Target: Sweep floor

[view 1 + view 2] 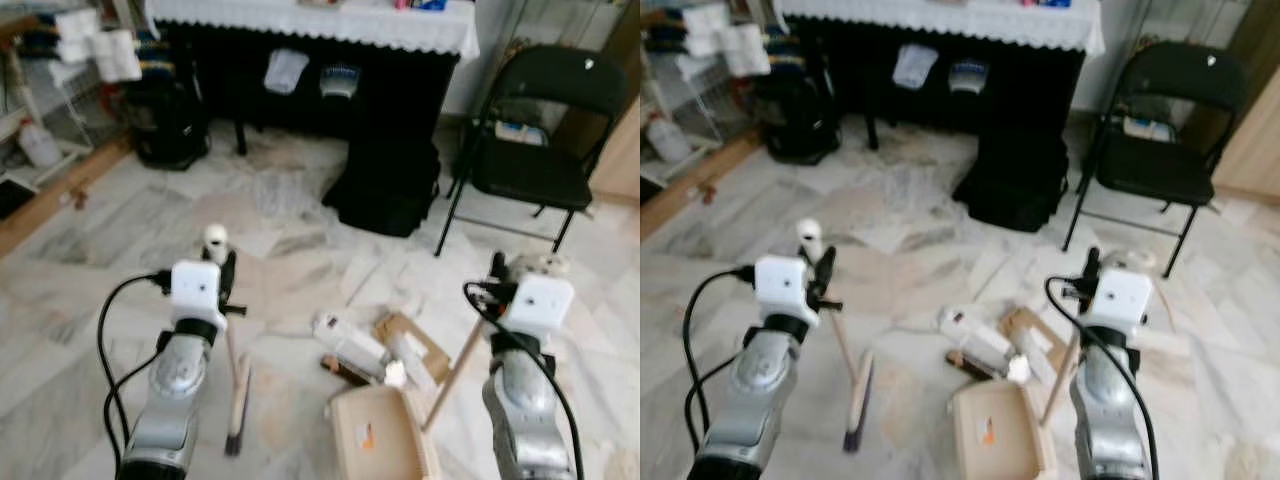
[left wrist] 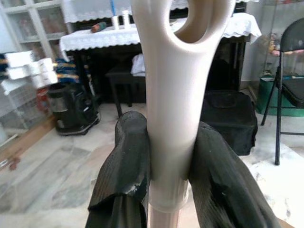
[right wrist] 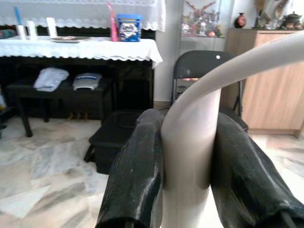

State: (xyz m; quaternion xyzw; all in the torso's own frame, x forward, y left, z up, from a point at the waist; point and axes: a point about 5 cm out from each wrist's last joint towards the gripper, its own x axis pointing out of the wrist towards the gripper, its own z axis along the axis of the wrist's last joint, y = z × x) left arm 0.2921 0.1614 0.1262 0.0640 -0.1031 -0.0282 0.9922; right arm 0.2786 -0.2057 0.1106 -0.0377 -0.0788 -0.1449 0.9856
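My left gripper (image 1: 222,268) is shut on the cream top of a broom handle (image 2: 175,71). The handle slants down to the broom head (image 1: 238,410), which rests on the marble floor beside my left arm. My right gripper (image 1: 497,275) is shut on the curved cream handle (image 3: 190,142) of a beige dustpan (image 1: 375,435). The pan sits on the floor between my two arms. Litter lies just beyond the pan: a white carton (image 1: 350,343) and torn cardboard pieces (image 1: 418,345).
A black folding chair (image 1: 540,150) stands at the right. A black bag (image 1: 385,185) lies ahead, in front of a dark table with a white lace cloth (image 1: 330,25). A black bin (image 1: 165,120) and a wooden ledge (image 1: 60,195) are at the left.
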